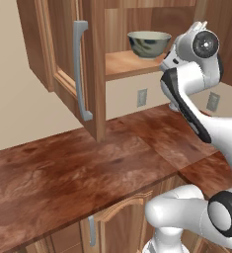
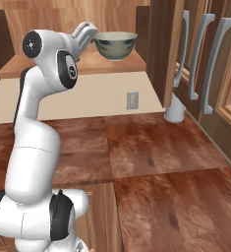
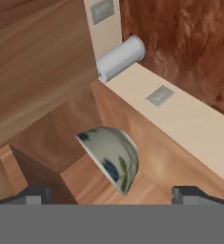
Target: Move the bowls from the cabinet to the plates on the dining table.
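Gripper (image 3: 112,194) mine, jaws spread wide, nothing between them. Grey-green bowl (image 3: 111,158) sits upright on cabinet shelf (image 1: 125,64), door (image 1: 68,54) swung open. From hand camera, bowl lies dead ahead at 12 o'clock, centred between my finger tips, near but apart, no contact. View rolled, so bowl looks tipped on its side; mouth faces 8 o'clock. From left base camera, bowl lies at 9 o'clock from my wrist. Judgement: next move is straight advance, jaws straddling rim. Tabletop (image 1: 88,168) below bare but for a white cylinder.
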You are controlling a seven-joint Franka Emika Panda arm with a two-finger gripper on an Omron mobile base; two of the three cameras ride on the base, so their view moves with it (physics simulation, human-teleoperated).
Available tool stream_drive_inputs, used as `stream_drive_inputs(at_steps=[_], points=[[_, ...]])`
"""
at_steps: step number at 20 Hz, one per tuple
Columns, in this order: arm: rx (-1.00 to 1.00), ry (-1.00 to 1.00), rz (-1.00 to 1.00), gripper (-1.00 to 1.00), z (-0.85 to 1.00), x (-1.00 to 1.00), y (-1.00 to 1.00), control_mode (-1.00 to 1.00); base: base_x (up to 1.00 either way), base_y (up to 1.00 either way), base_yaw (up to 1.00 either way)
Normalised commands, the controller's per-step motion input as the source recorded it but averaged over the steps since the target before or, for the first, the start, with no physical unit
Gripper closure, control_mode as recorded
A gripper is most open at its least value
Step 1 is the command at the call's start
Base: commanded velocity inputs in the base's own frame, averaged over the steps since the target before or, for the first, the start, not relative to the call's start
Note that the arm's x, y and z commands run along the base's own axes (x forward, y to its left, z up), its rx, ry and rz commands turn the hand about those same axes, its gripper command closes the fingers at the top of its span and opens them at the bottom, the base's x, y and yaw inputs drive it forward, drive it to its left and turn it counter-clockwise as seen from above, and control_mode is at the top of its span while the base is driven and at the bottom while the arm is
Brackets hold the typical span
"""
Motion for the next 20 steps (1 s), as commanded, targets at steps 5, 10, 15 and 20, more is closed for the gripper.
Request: stream_drive_inputs(at_steps=[5, 10, 15, 20], points=[[-0.09, 0.00, 0.05, -1.00, 0.15, 0.37, -0.22, -1.00, 0.00, 0.00, 0.00], [-0.01, 0.00, 0.09, -1.00, 0.02, 0.24, -0.14, -1.00, 0.00, 0.00, 0.00], [0.00, 0.00, 0.10, -1.00, 0.04, 0.23, -0.21, -1.00, 0.00, 0.00, 0.00], [-0.04, 0.00, 0.08, -1.00, 0.07, 0.37, -0.30, -1.00, 0.00, 0.00, 0.00]])
